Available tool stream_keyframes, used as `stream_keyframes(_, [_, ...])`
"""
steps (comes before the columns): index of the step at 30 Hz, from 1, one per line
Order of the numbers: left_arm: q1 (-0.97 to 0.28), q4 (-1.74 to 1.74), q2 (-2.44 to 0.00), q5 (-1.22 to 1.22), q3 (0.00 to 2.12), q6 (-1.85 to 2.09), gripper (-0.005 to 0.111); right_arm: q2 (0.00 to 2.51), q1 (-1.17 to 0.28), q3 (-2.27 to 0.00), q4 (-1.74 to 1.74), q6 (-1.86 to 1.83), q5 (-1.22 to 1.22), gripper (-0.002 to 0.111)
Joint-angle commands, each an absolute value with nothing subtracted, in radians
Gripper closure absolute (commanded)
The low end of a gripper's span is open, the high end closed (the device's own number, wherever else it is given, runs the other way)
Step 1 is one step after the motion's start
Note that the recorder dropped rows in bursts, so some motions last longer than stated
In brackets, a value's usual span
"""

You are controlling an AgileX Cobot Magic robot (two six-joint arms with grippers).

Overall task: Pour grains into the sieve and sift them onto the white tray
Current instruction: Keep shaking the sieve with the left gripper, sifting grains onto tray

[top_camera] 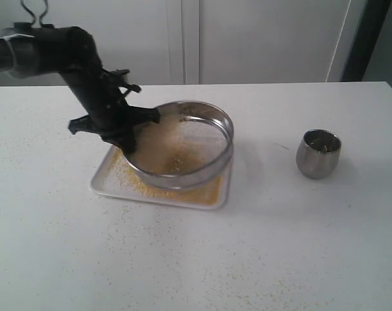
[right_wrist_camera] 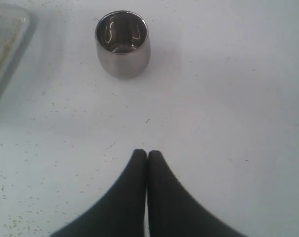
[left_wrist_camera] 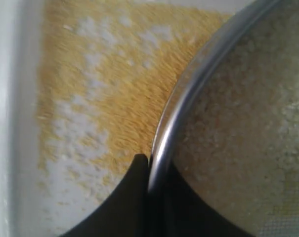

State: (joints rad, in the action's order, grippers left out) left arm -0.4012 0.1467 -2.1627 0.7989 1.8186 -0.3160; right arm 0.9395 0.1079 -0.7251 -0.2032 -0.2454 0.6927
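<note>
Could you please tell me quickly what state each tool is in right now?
Left tool: closed on the rim of the sieve.
Right tool: shut, holding nothing, apart from the steel cup.

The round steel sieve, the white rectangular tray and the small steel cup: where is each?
Round steel sieve (top_camera: 183, 178): exterior view, near wall.
White rectangular tray (top_camera: 105, 183): exterior view, bare left corner.
Small steel cup (right_wrist_camera: 123, 66): right wrist view, outer wall.
</note>
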Motion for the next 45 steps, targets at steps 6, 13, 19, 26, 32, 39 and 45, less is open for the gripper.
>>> stream_keyframes(6, [-0.372, 0.186, -2.127, 0.781, 1.805, -0.366, 0.107, 0.935, 0.112, -0.721, -0.208, -0.240, 0.683, 0.108])
stream_keyframes(13, [-0.404, -0.055, -2.118, 0.836, 1.807, -0.486, 0.107, 0.935, 0.112, -0.721, -0.208, -0.240, 0.683, 0.108])
stream_keyframes(19, [-0.388, 0.186, -2.147, 0.774, 1.786, -0.384, 0.107, 0.935, 0.112, -0.721, -0.208, -0.240, 0.683, 0.108])
stream_keyframes(26, [-0.346, -0.062, -2.084, 0.884, 1.828, -0.531, 0.107, 0.935, 0.112, -0.721, -0.208, -0.240, 0.683, 0.108])
stream_keyframes(32, [-0.441, 0.171, -2.143, 0.807, 1.826, -0.386, 0.107, 0.935, 0.112, -0.721, -0.208, -0.240, 0.683, 0.108])
stream_keyframes(39, [-0.399, 0.217, -2.119, 0.752, 1.779, -0.401, 0.107, 0.935, 0.112, -0.721, -0.208, -0.240, 0.683, 0.108])
stream_keyframes(45, [-0.339, -0.085, -2.074, 0.904, 1.804, -0.612, 0.107, 0.935, 0.112, -0.721, -0.208, -0.240, 0.684, 0.108])
